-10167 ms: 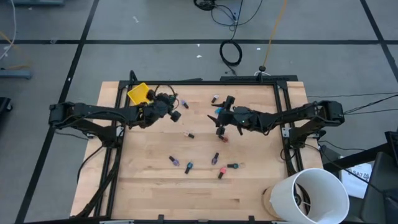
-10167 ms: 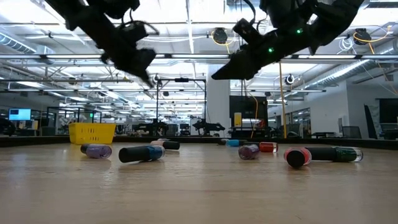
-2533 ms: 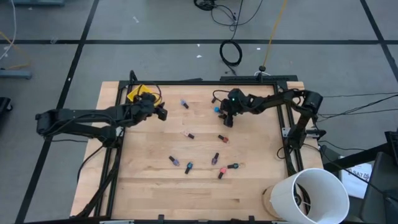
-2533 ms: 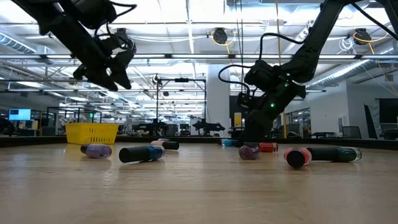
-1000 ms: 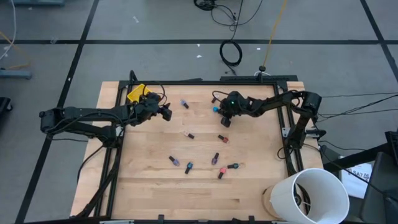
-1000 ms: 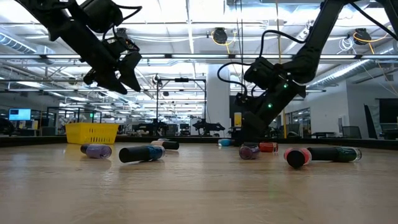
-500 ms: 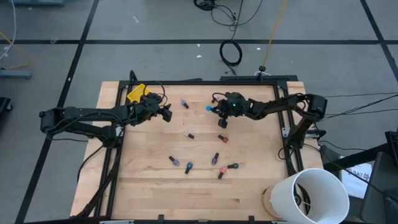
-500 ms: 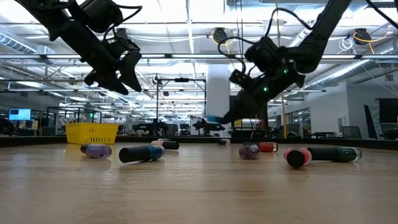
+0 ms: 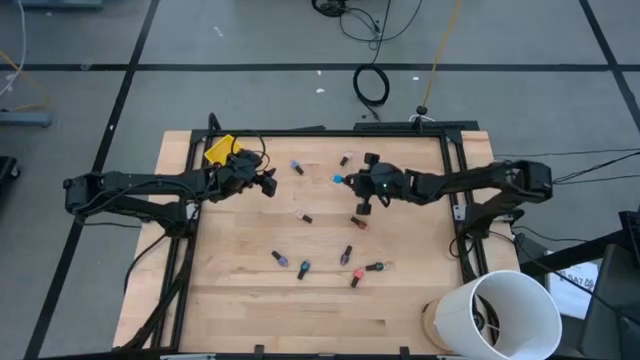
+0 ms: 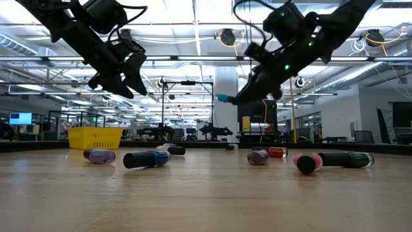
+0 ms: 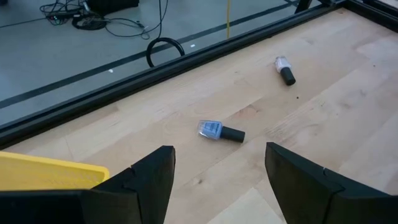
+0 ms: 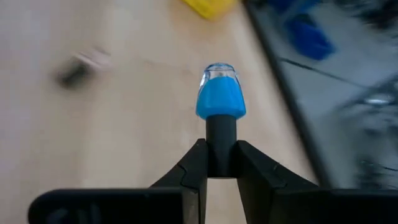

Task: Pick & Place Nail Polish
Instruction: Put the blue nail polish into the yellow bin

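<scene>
Right gripper (image 12: 219, 163) is clamped on the dark cap of a blue nail polish bottle (image 12: 220, 93), held aloft over the table's far middle; left gripper (image 11: 214, 180) hangs with fingers apart beside the yellow bin (image 9: 222, 150). Judgement: carry level to the bin and release low, since the grip on the cap is narrow. No legible labels or writing.

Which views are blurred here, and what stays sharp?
Right wrist view: table and yellow bin smear with motion, while the blue bottle in the right gripper stays crisp. Left wrist view: sharp throughout. Low view: arms are dark silhouettes against bright ceiling lights.
</scene>
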